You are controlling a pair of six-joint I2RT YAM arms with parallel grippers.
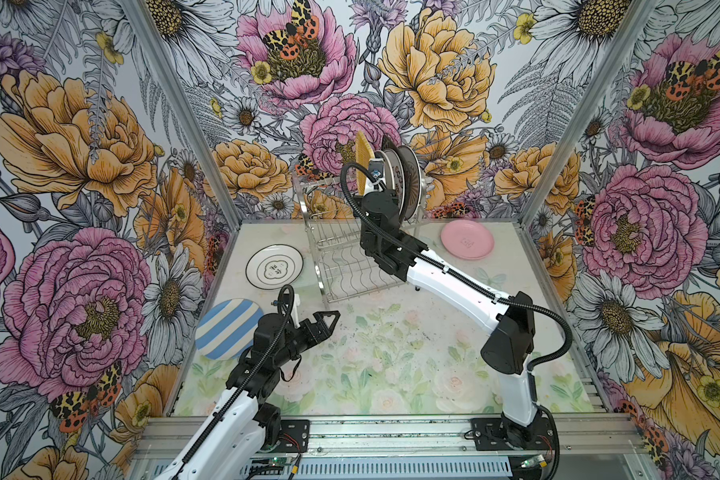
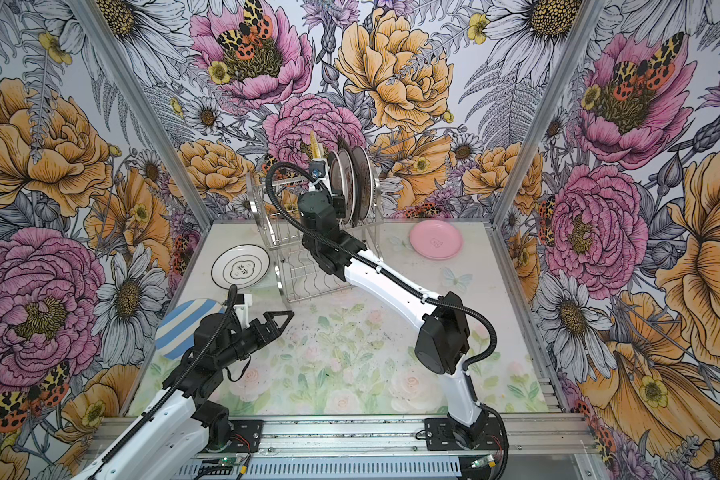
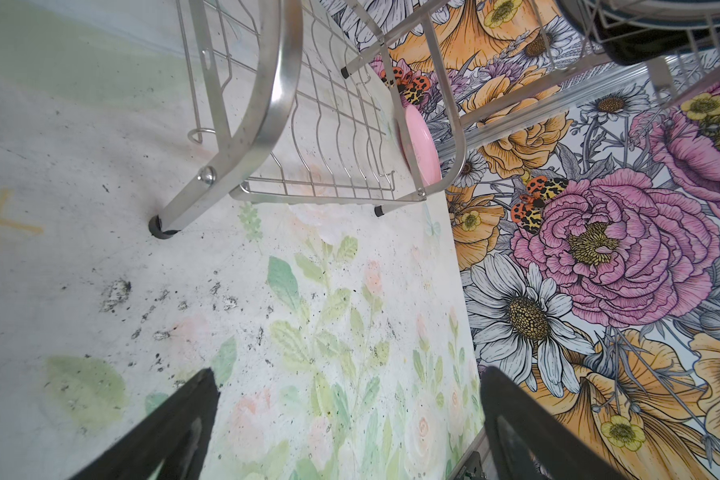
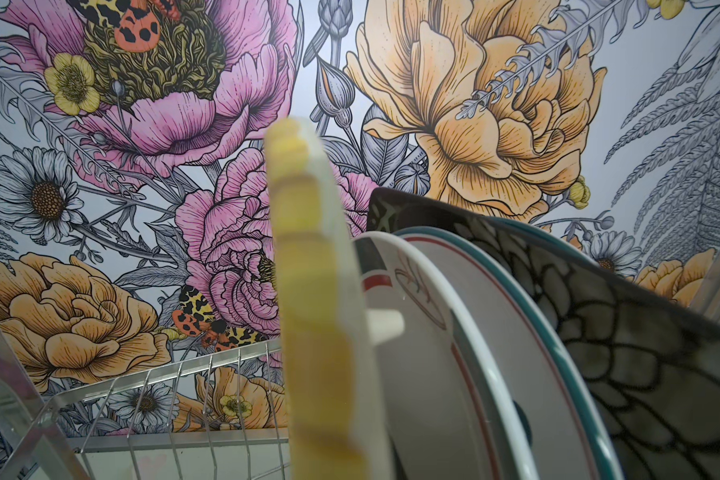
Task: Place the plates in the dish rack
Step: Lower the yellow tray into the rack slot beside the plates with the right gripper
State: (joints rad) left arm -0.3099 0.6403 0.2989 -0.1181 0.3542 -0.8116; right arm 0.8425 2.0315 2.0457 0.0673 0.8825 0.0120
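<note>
High at the upper tier of the dish rack [image 1: 341, 257], the right pincer [image 1: 379, 187] is closed narrowly on the lower edge of the yellow plate [image 1: 364, 160]. Its fingertips are hidden behind the wrist. The yellow plate stands upright on edge at the left end of a row of plates. In the right wrist view it fills the middle of the picture, blurred and very close.

Just beside it to the right, several round plates [image 1: 404, 178] stand on edge in the same tier, close together. A black floral plate [image 4: 599, 332] stands among them. The rack's lower shelf holds nothing.

Down in front of the rack, the left pincer [image 1: 329, 322] hangs above the desk [image 1: 391, 353] with its jaws spread wide and nothing between them. A blue-and-white striped plate [image 1: 225, 328] lies flat just to its left, partly covered by the arm.

A white plate with a black ring [image 1: 274, 266] lies flat beside the rack's left frame. A pink plate [image 1: 467, 240] lies flat near the back right of the desk, apart from the rack.
</note>
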